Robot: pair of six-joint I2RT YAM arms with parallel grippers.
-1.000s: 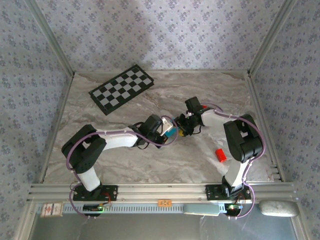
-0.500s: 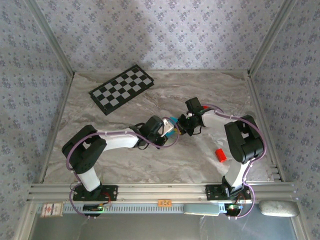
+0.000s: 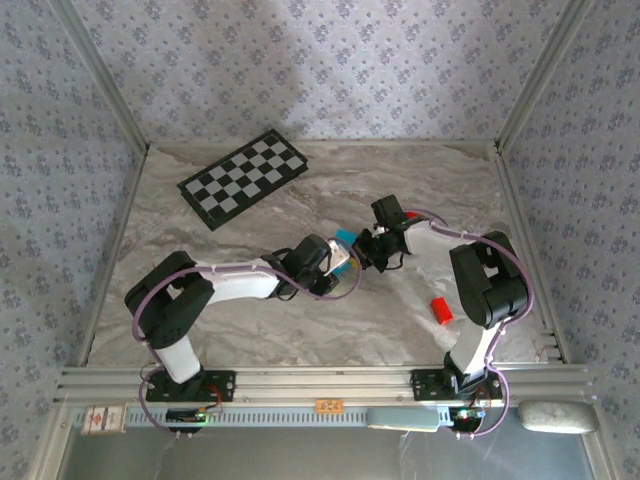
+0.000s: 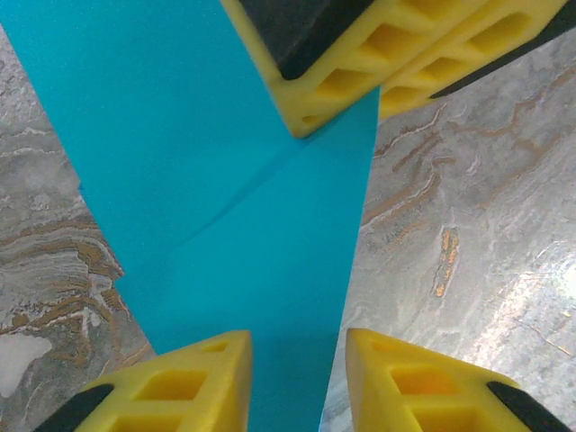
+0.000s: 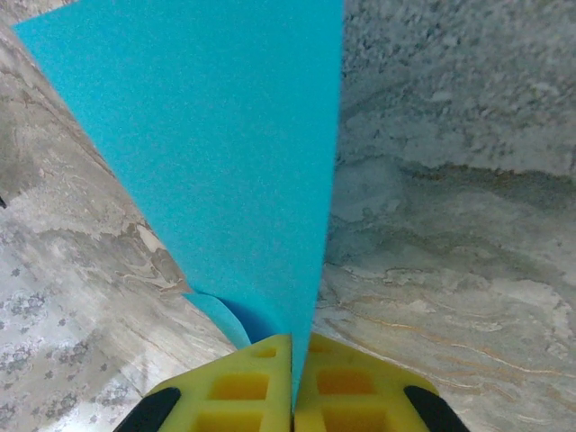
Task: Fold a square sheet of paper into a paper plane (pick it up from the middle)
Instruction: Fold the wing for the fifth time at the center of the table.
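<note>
Right wrist view: right claw pinches cyan paper — left claw parted.

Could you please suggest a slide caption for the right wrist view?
Right gripper shut on the edge of the cyan paper sheet, with the marble table behind it.

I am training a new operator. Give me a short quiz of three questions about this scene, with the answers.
1. True or false: the right gripper is shut on the blue paper.
2. Where does the checkered board lie? A) far left B) near right C) under the paper
3. Fill in: the left gripper is ____ (open or shut).
Key: 1 true; 2 A; 3 open.
</note>
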